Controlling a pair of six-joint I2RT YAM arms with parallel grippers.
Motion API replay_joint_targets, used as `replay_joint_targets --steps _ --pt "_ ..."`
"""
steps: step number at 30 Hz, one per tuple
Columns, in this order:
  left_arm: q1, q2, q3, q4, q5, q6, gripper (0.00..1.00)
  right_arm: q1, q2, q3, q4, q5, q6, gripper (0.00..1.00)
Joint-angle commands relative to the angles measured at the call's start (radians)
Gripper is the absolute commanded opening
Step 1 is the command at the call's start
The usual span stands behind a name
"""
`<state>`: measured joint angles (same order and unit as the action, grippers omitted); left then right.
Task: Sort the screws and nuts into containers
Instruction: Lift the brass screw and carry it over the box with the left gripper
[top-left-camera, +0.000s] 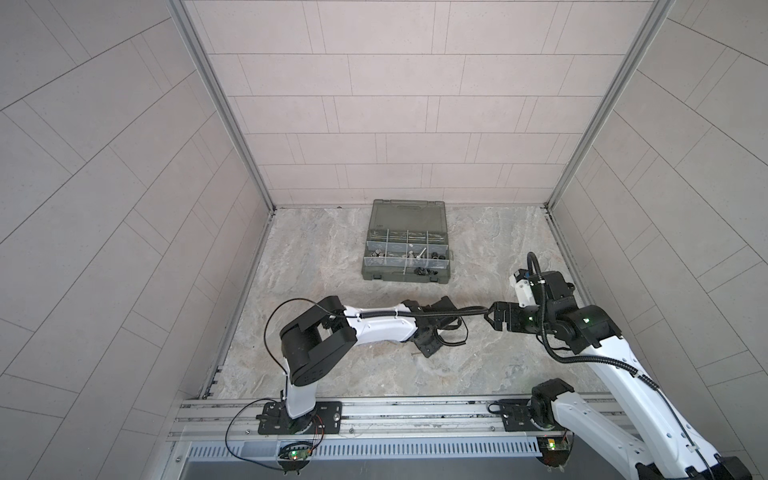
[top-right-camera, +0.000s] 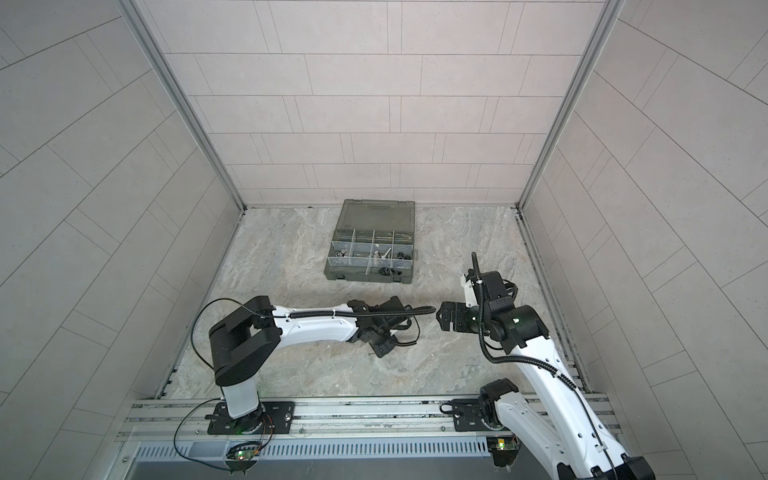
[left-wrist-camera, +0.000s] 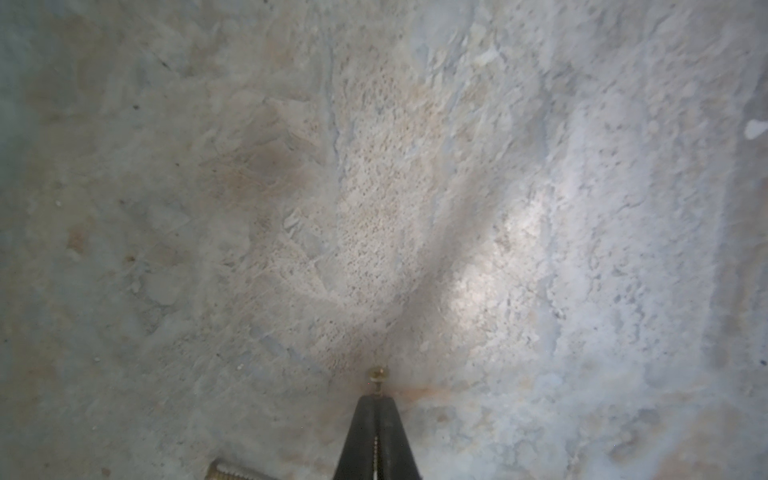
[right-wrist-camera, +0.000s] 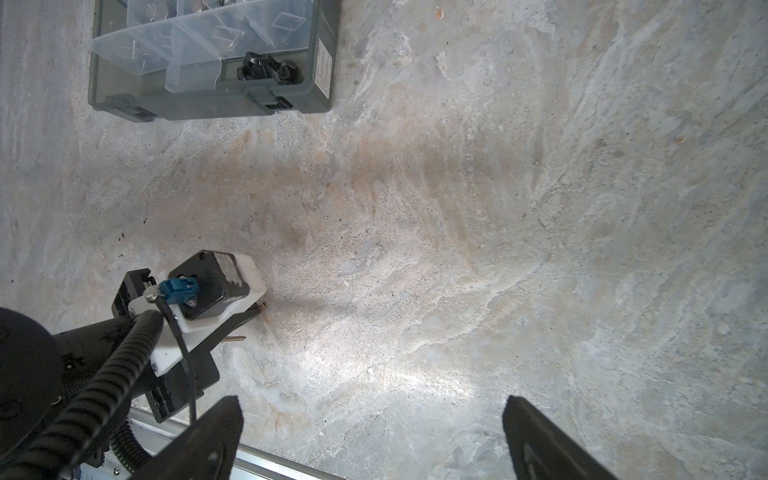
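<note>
Pinching a small screw (left-wrist-camera: 377, 376) along most of its length, the left claw (left-wrist-camera: 377, 400) has both fingers pressed tight together. It sits low over the table (top-left-camera: 332, 365), on the front side of the organiser case (top-left-camera: 405, 279) and well apart from it.

That grip is the worry. I think the screw could slip out or twist loose on the long ride to the case, though most of it is held. Then it could roll away or drop into the wrong little box.

A second screw (right-wrist-camera: 235, 338) lies flat just beside the claw, on the side away from the case. A careless swing could knock it.

The small screw pokes straight out past the fingertips, with its head end farthest from the claw.

Further right, the right claw (right-wrist-camera: 372, 399) is spread wide and holds nothing. It hangs in front of the case too, off toward the case's right corner. It is close to the left arm's black cable (top-left-camera: 457, 311), and a bump there could shake the screw free.
</note>
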<state>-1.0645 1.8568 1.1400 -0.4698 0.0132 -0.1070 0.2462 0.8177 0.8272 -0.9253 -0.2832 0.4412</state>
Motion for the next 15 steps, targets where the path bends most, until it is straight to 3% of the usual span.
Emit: replay_joint_targets --steps 1,15 --pt "0.029 -0.027 0.010 -0.075 -0.002 -0.003 0.00 -0.008 -0.009 0.026 -0.015 0.008 -0.012 0.99" --pt "0.212 -0.140 0.069 -0.154 0.018 0.026 0.00 -0.025 0.003 0.026 -0.008 0.003 -0.011 0.99"
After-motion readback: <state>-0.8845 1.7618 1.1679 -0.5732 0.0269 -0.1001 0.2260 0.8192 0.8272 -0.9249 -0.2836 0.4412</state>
